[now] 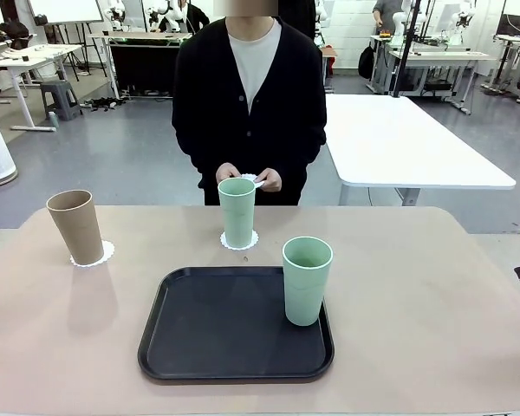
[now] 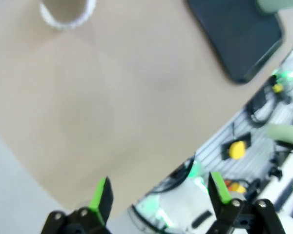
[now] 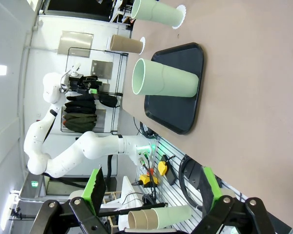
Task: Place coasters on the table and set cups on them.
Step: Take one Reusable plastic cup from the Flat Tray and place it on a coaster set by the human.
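Left pair: the brown cup point(image 1: 75, 227) stands near the far left corner of the table point(image 1: 416, 347). Its base sits on a scalloped white doily point(image 1: 94, 255) whose rim shows round the foot. This pair looks finished.
Middle pair: the middle mint cup point(image 1: 237, 212) is near the middle of the table's far edge, just beyond the black tray point(image 1: 199, 347). It sits on its own middle doily point(image 1: 241, 243), so I judge this pair done as well.
Waiting cup: the tray mint cup point(image 1: 306, 280) stands close to the tray's right rim with no doily under it. It probably waits there because its coaster is not on the table yet.
Third doily point(image 1: 253, 180): it is held in the person's hands point(image 1: 270, 180) at the far edge, behind the middle mint cup, and is likely about to be laid down.
Axis and heading: all three cups are upright with the long axis vertical. The wide open mouth is on top and the narrow base is below. The two laid doilies lie flat.
Left gripper point(image 2: 160, 192): the jaws are spread wide with nothing between them. It hangs over the table's edge on the robot's side, well apart from the brown cup.
Right gripper point(image 3: 153, 185): the jaws are equally wide and empty. It sits back by the table's right edge, looking across at the tray mint cup, which would suit a side-on grasp.
Left to do: by my reading, one doily has to go down and then the tray mint cup has to be set on it.
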